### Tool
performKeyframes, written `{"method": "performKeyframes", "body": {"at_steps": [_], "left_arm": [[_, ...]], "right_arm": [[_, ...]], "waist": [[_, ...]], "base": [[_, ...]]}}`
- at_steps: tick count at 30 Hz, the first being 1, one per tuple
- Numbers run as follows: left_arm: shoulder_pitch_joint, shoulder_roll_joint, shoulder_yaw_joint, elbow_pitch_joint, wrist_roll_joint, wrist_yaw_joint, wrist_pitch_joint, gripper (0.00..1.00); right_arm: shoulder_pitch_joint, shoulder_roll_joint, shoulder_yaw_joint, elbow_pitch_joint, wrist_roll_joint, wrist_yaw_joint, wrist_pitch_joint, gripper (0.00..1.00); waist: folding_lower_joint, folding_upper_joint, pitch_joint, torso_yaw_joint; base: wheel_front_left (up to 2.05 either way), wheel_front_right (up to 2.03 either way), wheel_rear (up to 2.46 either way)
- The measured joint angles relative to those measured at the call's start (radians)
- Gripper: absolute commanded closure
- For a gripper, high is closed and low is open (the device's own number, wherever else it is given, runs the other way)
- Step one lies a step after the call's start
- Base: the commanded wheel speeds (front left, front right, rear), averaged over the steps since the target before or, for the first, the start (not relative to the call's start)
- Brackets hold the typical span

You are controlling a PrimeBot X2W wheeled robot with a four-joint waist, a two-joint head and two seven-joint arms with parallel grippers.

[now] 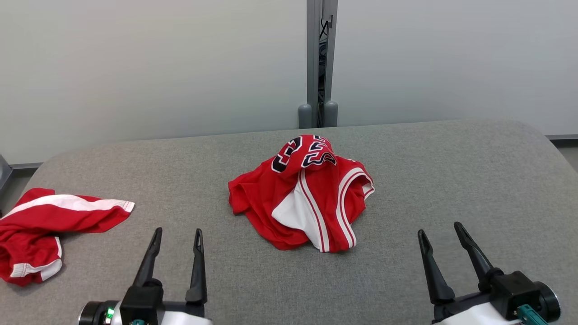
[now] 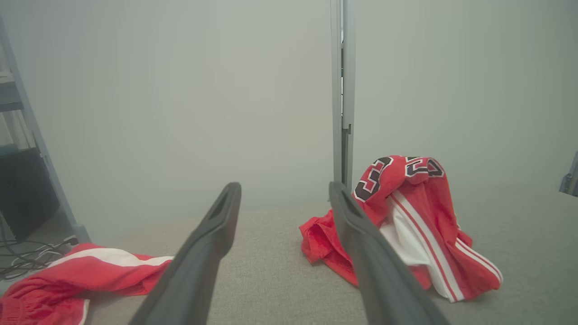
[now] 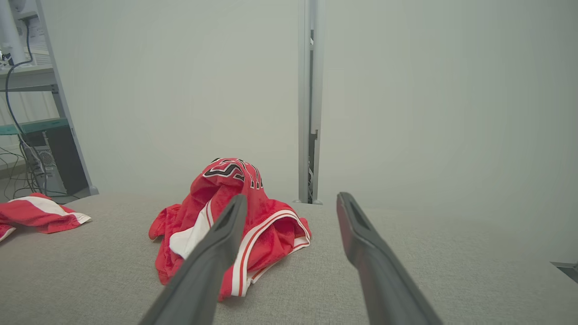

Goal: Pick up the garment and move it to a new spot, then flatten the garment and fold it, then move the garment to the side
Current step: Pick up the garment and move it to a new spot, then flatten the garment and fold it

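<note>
A crumpled red garment [image 1: 301, 194] with white stripes and black lettering lies heaped at the middle of the grey table [image 1: 451, 180]. It also shows in the left wrist view as the garment [image 2: 406, 225] to the right of my fingers, and in the right wrist view as the garment [image 3: 216, 212] to the left. My left gripper [image 1: 177, 238] stands open near the front edge, left of the heap, holding nothing. At the front right my right gripper [image 1: 440, 232] is open too, with nothing between its fingers. Both are apart from the cloth.
A second red and white garment [image 1: 45, 225] lies at the table's left edge. Behind the table stands a pale wall with a grey post [image 1: 318, 63]. Shelves and cables [image 3: 27, 135] stand off to the left.
</note>
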Motion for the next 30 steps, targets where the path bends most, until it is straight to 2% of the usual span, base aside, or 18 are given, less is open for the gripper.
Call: {"method": "performKeyframes", "body": {"at_steps": [4,10,30], "left_arm": [[0.044,-0.007,-0.007,0.001,0.038,-0.01,0.0,0.0],[0.059,-0.011,-0.006,0.015,0.085,-0.002,0.0,0.0],[0.049,-0.033,0.042,0.035,0.068,-0.038,0.0,0.0]], "right_arm": [[0.02,-0.001,0.0,-0.005,0.025,0.0,0.0,0.0],[0.037,-0.001,-0.001,0.0,0.018,0.0,0.0,0.0],[0.034,-0.005,0.023,0.019,0.029,0.0,0.0,0.0]], "waist": [[0.0,0.0,-0.003,0.007],[-0.0001,0.0,0.005,0.014],[0.0,0.0,-0.005,0.023]], "base": [[0.0,0.0,0.0],[0.0,0.0,0.0],[0.0,0.0,0.0]]}}
